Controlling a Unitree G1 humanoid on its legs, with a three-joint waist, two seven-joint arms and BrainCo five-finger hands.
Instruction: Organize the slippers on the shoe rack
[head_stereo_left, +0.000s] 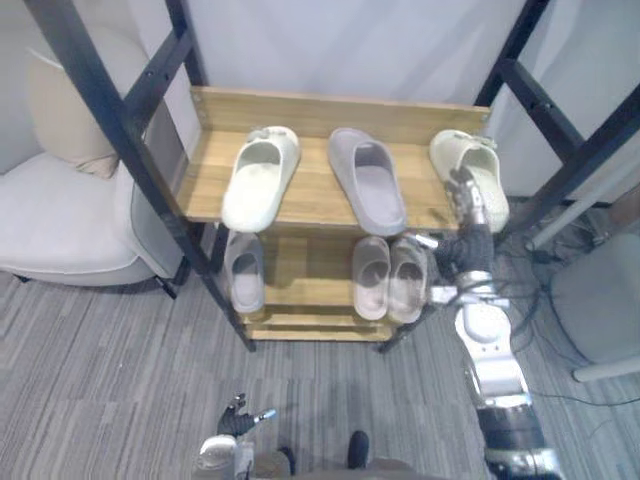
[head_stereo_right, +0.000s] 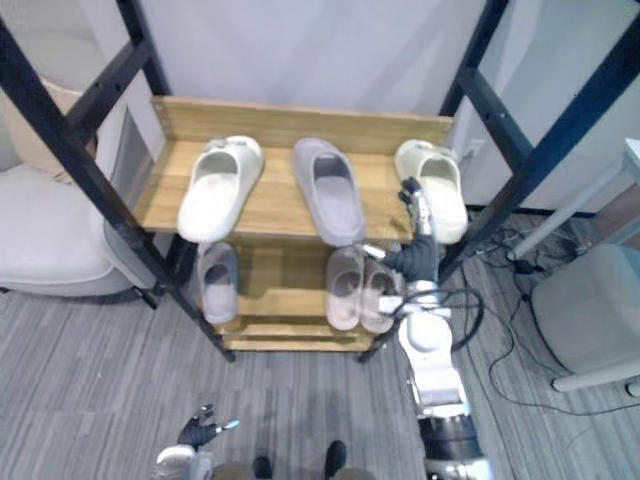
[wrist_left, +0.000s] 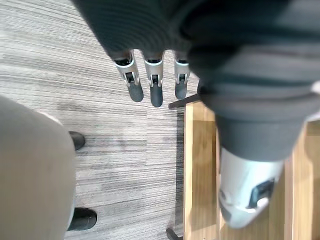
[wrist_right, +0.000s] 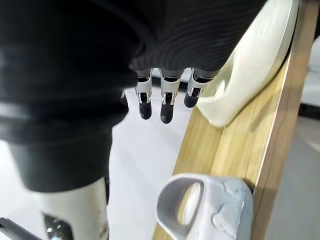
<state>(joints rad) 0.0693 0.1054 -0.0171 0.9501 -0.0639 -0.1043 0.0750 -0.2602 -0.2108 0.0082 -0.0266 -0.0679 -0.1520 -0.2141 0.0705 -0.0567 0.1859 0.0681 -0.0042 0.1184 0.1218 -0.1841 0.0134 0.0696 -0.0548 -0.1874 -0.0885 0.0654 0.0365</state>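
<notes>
On the wooden shoe rack's top shelf (head_stereo_left: 315, 205) lie a cream slipper (head_stereo_left: 260, 178) at the left, a grey slipper (head_stereo_left: 367, 180) in the middle and a second cream slipper (head_stereo_left: 472, 165) at the right end. The lower shelf holds a grey slipper (head_stereo_left: 244, 270) and a beige pair (head_stereo_left: 388, 278). My right hand (head_stereo_left: 468, 208) is raised to the right cream slipper (wrist_right: 260, 60), fingers straight and open alongside its inner edge; whether they touch it I cannot tell. My left hand (head_stereo_left: 240, 415) hangs low over the carpet, open and holding nothing.
Black slanted frame posts (head_stereo_left: 110, 110) flank the rack on both sides. A pale armchair (head_stereo_left: 60, 220) stands to the left and a light grey seat (head_stereo_left: 600, 300) to the right. Grey carpet (head_stereo_left: 120, 380) lies in front of the rack.
</notes>
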